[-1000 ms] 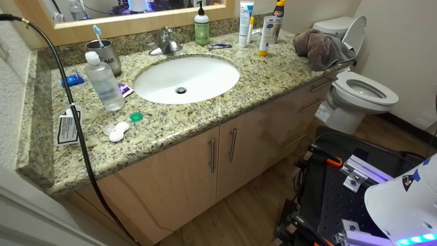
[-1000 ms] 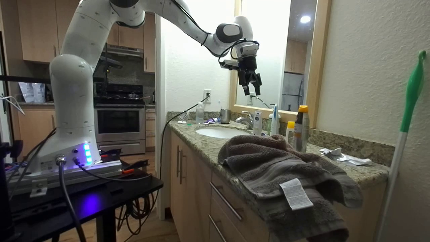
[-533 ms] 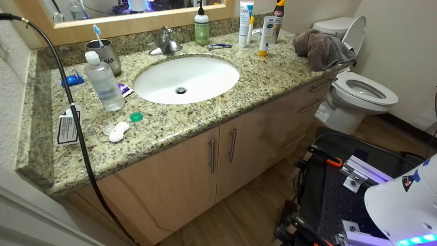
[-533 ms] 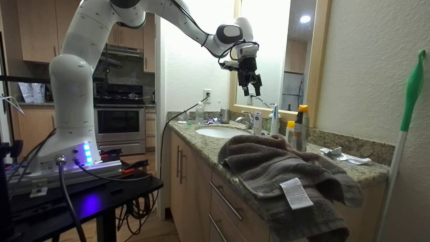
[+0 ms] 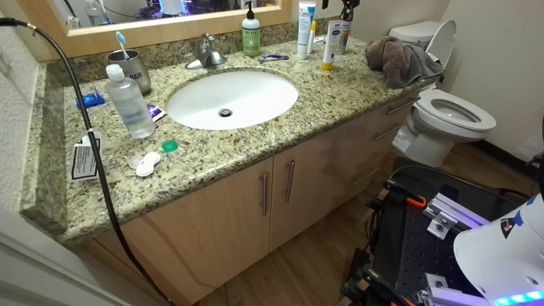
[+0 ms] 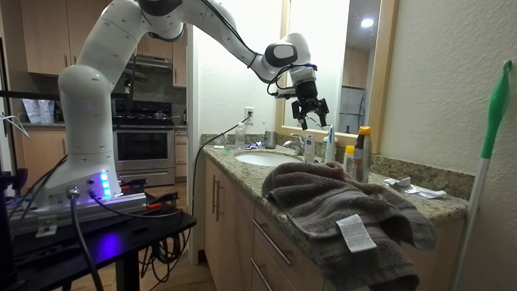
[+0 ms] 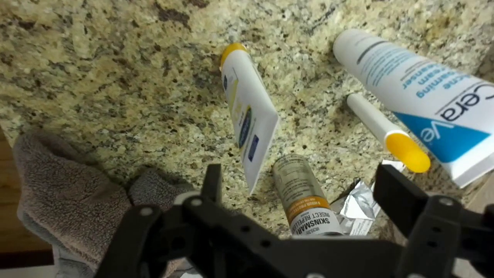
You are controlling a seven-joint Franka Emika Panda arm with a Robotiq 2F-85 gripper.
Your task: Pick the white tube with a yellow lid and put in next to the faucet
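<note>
In an exterior view, the slim white tube with a yellow lid (image 5: 312, 38) stands just beside the blue-printed tube (image 5: 304, 30), the faucet (image 5: 207, 52) well apart. In an exterior view, the pincer (image 6: 314, 123) hangs near the blue-printed tube, depth unclear. Wrist view: jaws wide, holding nothing.

Speckled tabletop (image 5: 212, 148) w/ faucet (image 5: 207, 51), soap btl (image 5: 251, 38), cup (image 5: 138, 70), towel (image 5: 397, 61); slim wht tube (image 7: 384, 127), yel lid (image 7: 409, 152) up; flat tube (image 7: 249, 110) on yel cap (image 7: 232, 49).

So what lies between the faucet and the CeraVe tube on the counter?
In an exterior view, going from the faucet to the CeraVe tube: first the green soap bottle, upright, then what looks like a blue razor, lying flat.
</note>
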